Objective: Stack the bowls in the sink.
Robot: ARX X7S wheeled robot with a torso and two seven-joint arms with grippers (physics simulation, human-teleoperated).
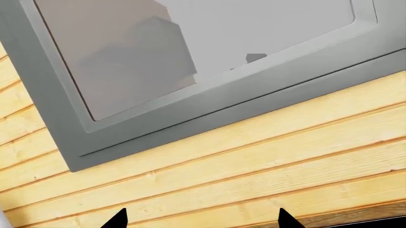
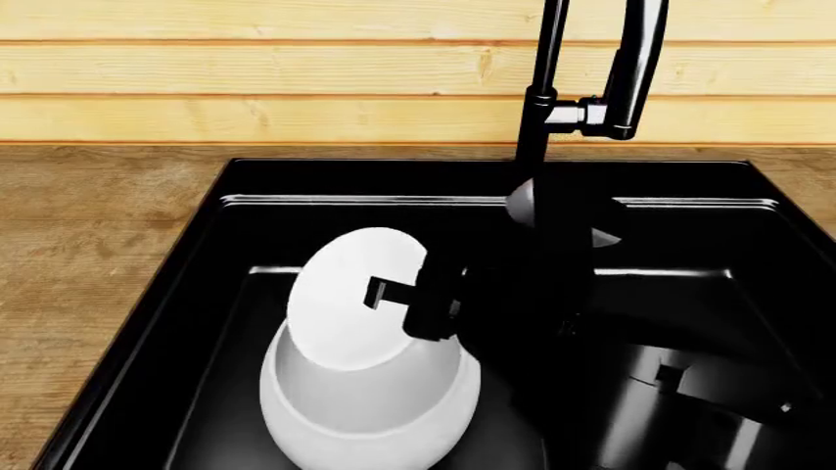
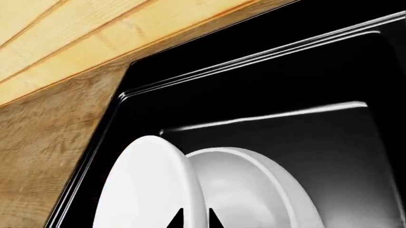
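Small bowl tilted over the large one; right gripper (image 2: 392,294) pinches the smaller's rim

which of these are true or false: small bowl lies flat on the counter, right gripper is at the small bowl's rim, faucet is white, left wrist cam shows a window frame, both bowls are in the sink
1. The small bowl lies flat on the counter: false. It is tilted, over the large bowl in the sink.
2. The right gripper is at the small bowl's rim: true.
3. The faucet is white: false, it is black.
4. The left wrist view shows a grey window frame: true.
5. Both bowls are within the sink: true.
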